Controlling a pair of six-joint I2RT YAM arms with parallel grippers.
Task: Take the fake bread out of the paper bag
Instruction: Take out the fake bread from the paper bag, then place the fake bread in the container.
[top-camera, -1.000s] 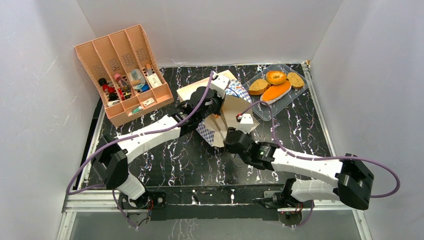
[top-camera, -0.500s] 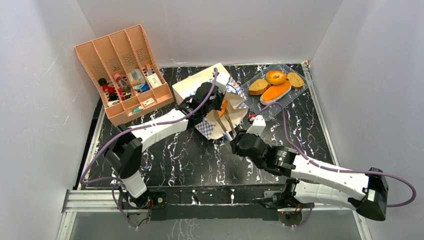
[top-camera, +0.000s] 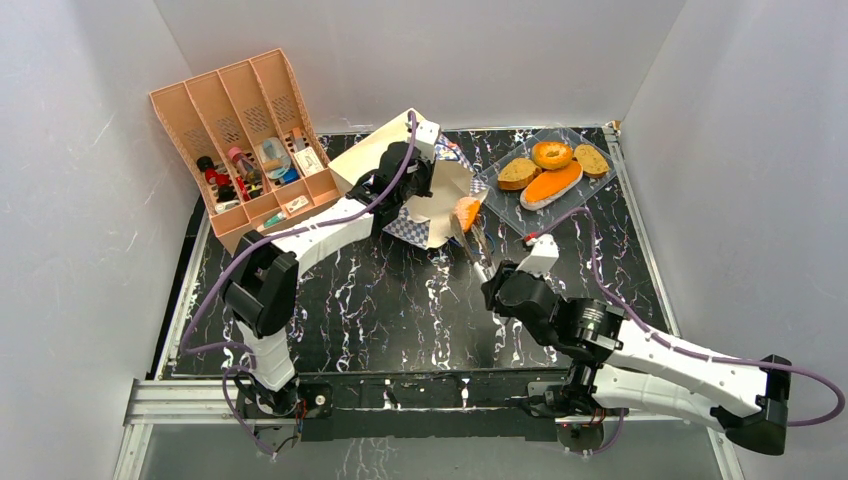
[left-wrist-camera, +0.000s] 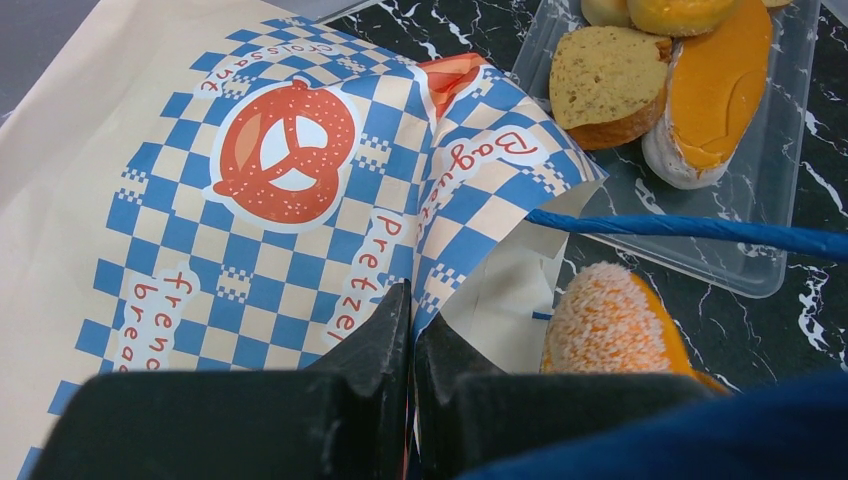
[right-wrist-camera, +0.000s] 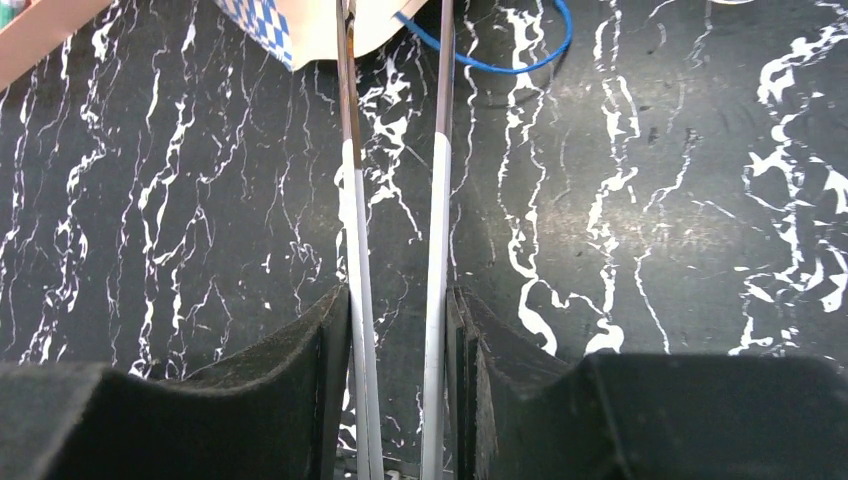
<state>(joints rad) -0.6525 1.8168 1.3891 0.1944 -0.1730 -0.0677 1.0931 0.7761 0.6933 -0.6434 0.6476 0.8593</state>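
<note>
Right gripper (right-wrist-camera: 398, 300): jaws part-closed on the two arms of the metal tongs (right-wrist-camera: 350, 200), squeezing them near-parallel; nothing else held. Tongs run straight fwd from my fingers, away from the arm bases, over the black marble table (right-wrist-camera: 650, 250) toward the bag.

At their far tips, per top view, sits the fake bread (top-camera: 466, 213), a small orange-sided piece w/ speckled crust. The tips appear to pinch it, but contact is too small to confirm. Bread lies at the open mouth of the paper bag (left-wrist-camera: 300, 230), just at the lip, w/ the blue cord handle (left-wrist-camera: 700, 228) beside it.

Left gripper (left-wrist-camera: 412, 340): fully closed on the bag's checkered wall.

Key relation: bread is dead ahead on the tongs' long axis. Clear tray (left-wrist-camera: 770, 200), w/ other breads, lies beyond it and to the right. Right arm is the nearer. Judged next move: draw the bread clear of the lip.
</note>
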